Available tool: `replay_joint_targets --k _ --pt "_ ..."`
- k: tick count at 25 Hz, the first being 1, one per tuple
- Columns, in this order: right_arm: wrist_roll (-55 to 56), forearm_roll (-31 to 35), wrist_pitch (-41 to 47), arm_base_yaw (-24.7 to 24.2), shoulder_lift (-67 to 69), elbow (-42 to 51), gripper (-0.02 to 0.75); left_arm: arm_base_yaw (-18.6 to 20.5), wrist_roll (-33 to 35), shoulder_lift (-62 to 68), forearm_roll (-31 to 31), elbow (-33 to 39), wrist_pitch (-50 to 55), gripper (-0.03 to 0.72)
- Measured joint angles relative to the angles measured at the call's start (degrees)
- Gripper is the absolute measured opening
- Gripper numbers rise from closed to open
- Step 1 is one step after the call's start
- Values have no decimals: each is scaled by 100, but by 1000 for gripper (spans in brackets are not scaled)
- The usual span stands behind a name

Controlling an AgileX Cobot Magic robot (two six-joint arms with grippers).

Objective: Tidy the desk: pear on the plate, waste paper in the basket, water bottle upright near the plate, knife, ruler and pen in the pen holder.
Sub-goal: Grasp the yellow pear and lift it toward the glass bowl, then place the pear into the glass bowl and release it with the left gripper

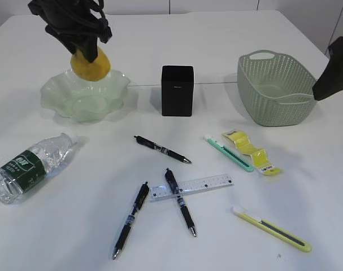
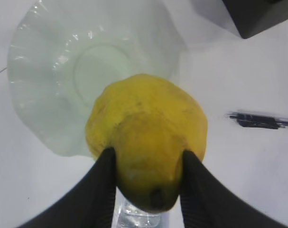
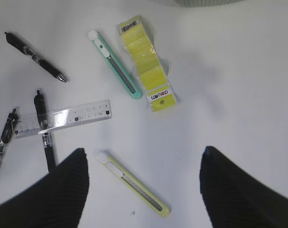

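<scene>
Two grippers, left gripper clamping pear above plate, stem hidden, right gripper wide, empty.

Pen holder between plate and basket

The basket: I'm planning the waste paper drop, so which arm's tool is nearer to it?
Right. The right tool hangs open beside the basket, at its right rim. The left tool is across the desk, holding the pear above the plate.
</scene>
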Motion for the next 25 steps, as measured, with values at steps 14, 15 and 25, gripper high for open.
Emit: replay_joint_targets --k 14,15,25 --pt "-11 13 0 0 0 0 568 814 -151 143 -363 0 -112 257" --pt "-11 13 0 0 0 0 568 857 -156 182 -424 0 -147 257" --pt "-11 13 0 0 0 0 568 942 -165 629 -526 0 -698 268"
